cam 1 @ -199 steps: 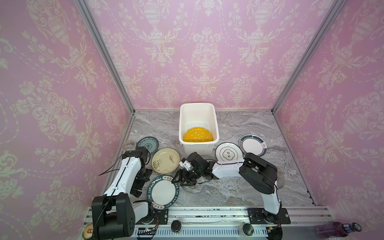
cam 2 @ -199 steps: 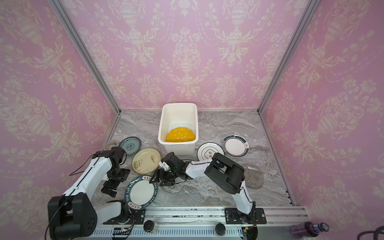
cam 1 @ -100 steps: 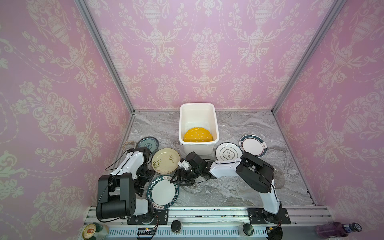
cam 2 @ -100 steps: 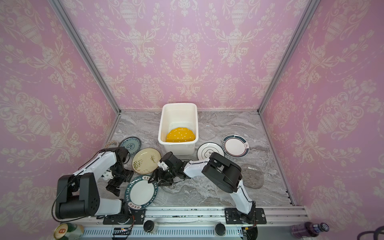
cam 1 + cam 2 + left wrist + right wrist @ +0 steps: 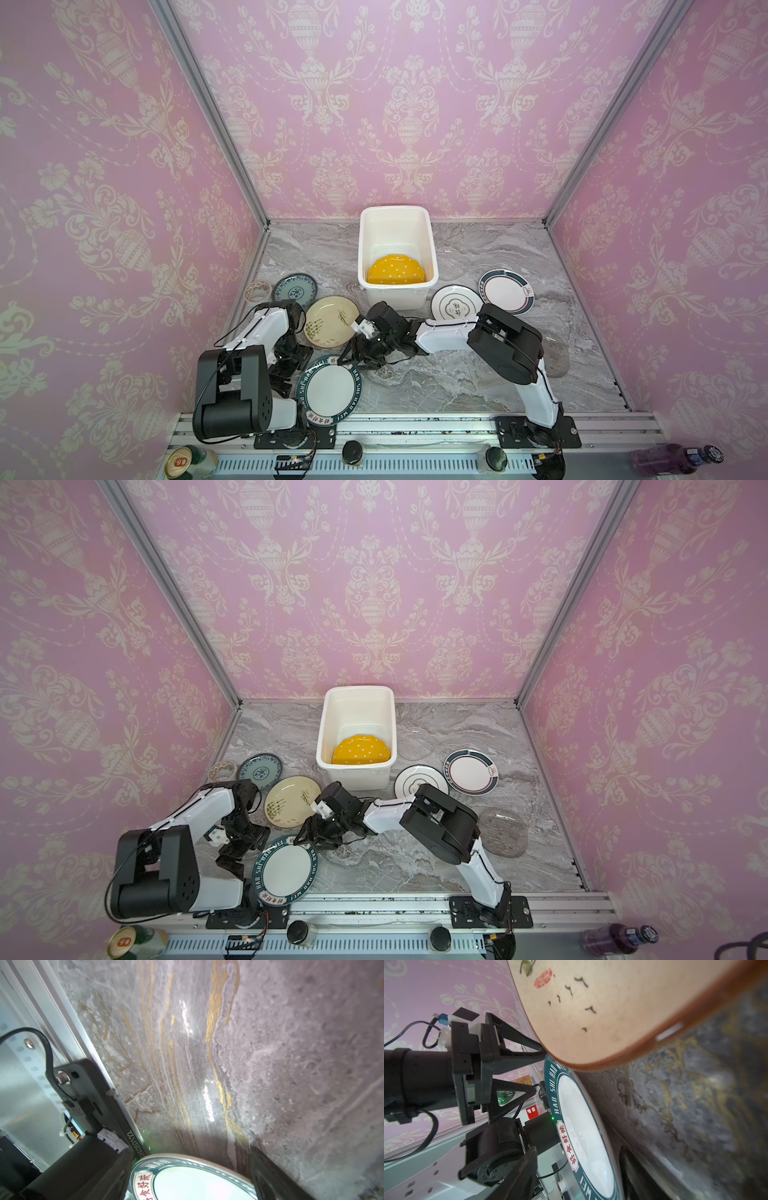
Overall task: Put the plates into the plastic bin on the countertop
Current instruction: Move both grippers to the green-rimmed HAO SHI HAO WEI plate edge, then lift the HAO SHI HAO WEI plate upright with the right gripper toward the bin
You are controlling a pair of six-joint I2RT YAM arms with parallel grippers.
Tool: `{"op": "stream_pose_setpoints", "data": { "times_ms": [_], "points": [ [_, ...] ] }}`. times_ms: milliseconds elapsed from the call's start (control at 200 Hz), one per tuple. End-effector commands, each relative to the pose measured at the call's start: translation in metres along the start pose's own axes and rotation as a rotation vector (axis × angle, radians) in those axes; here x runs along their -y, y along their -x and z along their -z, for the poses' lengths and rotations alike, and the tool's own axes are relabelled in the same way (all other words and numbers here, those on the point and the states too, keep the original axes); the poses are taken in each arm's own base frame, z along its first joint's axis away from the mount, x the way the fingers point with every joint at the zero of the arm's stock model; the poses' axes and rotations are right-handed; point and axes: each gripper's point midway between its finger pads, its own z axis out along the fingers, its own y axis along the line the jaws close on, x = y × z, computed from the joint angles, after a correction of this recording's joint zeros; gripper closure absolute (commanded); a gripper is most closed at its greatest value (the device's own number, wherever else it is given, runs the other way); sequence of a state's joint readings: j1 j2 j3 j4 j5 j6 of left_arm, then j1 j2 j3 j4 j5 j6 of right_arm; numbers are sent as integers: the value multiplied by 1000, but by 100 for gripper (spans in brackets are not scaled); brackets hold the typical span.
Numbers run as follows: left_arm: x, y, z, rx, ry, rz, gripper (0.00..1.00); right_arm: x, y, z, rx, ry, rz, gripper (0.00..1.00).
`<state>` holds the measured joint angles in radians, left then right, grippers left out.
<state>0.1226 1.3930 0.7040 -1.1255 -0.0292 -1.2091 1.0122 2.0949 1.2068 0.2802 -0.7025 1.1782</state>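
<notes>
On the countertop (image 5: 457,374), the plastic bin (image 5: 395,297) stood well beyond the right gripper (image 5: 359,361), with an orange dotted plate (image 5: 395,271) already inside. The white plate with the dark lettered rim (image 5: 330,390) lay flat on that gripper's near side, its far rim passing between the parted jaws, not yet clamped. The left gripper (image 5: 296,365), jaws also spread, flanked the plate's other side. Being round, the plate offered no long axis. The right arm looked better placed to lift it.
</notes>
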Motion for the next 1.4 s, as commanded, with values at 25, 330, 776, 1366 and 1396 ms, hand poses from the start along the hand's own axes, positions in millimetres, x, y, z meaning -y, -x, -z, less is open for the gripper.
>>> {"op": "stream_pose_setpoints", "data": {
  "times_ms": [25,330,776,1366,1396],
  "points": [
    [0,-4,0,-26,-15,-13,10,-3,-8,-12,-52,-8,12,44],
    [2,-5,-1,-29,-29,-8,11,0,-10,-16,-70,-29,5,65],
    [6,-6,-2,-36,-48,-3,10,1,-11,-12,-64,-47,9,94],
    [29,-6,47,-21,-291,32,8,-4,-23,85,-1,-218,79,100],
    [30,-7,49,-19,-309,32,8,-4,-25,92,2,-231,88,100]
  ]
}}
